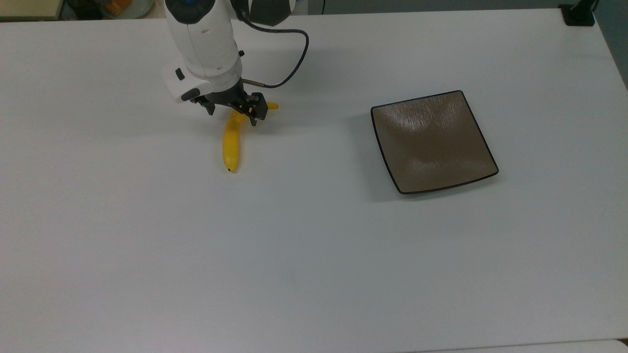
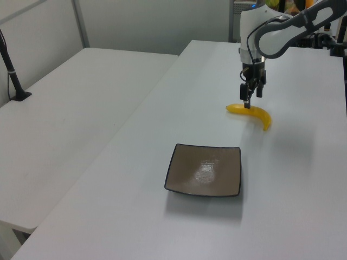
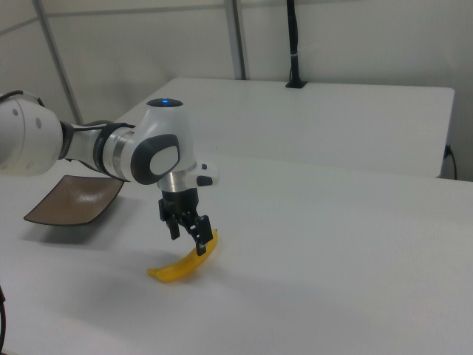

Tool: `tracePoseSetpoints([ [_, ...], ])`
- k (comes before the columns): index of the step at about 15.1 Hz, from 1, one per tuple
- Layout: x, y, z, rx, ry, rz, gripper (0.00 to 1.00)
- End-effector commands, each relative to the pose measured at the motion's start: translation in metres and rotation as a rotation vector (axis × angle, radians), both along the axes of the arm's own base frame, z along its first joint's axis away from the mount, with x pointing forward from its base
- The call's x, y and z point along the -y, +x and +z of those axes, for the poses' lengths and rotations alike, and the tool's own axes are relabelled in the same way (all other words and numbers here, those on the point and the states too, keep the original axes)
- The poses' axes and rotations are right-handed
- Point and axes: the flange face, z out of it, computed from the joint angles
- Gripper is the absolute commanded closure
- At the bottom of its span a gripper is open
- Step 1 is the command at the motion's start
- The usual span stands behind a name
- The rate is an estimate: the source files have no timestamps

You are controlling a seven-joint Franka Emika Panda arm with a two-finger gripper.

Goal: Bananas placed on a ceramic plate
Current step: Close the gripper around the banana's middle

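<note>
approach stage: the end effector [image 1: 230, 113], fingers spread and gripping nothing, straddles the stem end of the banana [image 1: 230, 142] lying on the white surface [image 1: 314, 255], well apart from the bare ceramic plate [image 1: 433, 142]; grasp, transfer and placement remain.

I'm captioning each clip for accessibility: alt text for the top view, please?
A white robot arm's open gripper straddles the upper end of a yellow banana on a white table. A square brown plate sits empty toward the top view's right.
</note>
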Motion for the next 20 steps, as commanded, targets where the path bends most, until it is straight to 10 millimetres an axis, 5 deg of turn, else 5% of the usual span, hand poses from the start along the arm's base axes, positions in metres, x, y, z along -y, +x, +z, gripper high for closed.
tracePoseSetpoints([
  [1, 0.001, -0.006, -0.015, -0.010, 0.015, -0.031, 0.00],
  [7, 0.010, -0.009, -0.042, -0.060, 0.016, -0.057, 0.05],
  [10, 0.010, -0.008, -0.043, -0.059, 0.025, -0.073, 0.70],
  [12, 0.010, -0.007, -0.042, -0.057, 0.031, -0.066, 0.86],
  [20, 0.009, -0.005, -0.033, -0.048, 0.031, -0.062, 0.91],
])
